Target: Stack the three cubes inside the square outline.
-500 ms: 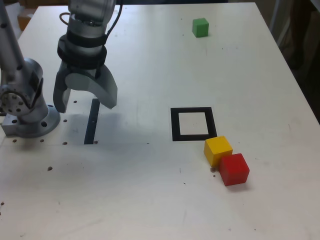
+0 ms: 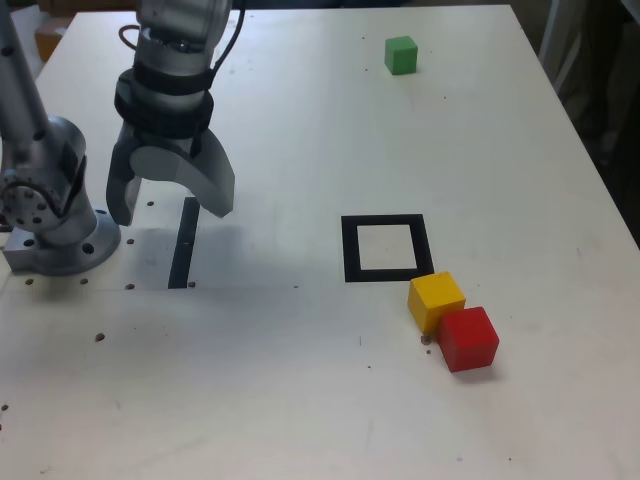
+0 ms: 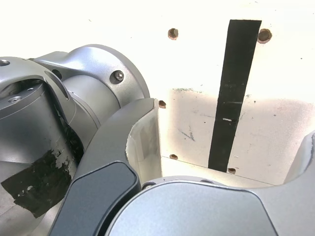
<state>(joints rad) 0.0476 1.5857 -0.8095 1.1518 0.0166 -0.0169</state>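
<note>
White desk (image 2: 300, 120) fills your exterior view, small holes dotting near edge. Your gripper (image 2: 170, 212) hangs over black strip (image 2: 183, 243) by arm base (image 2: 55, 225), toward desk's left edge in that view; jaws spread wide, empty. Square outline (image 2: 385, 248) sits mid-desk, nothing inside. Yellow cube (image 2: 436, 300) just off outline's near right corner, red cube (image 2: 468, 338) touching it. Green cube (image 2: 401, 54) alone near far edge.
</note>
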